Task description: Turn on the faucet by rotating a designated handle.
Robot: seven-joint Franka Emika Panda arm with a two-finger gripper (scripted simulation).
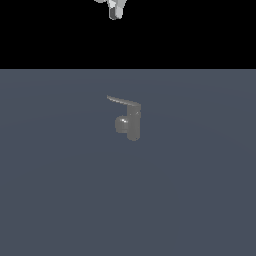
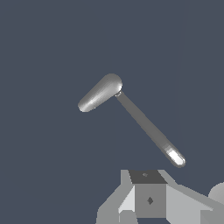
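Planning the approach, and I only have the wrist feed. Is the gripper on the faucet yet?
Observer: No. The gripper is at the top edge of the exterior view, well apart from the faucet.
Operator: Which way does the handle point?
Observer: The handle sticks out from the faucet's top toward the exterior view's left.
Operator: Faucet upright?
Observer: Yes, it stands upright on the floor, alone.
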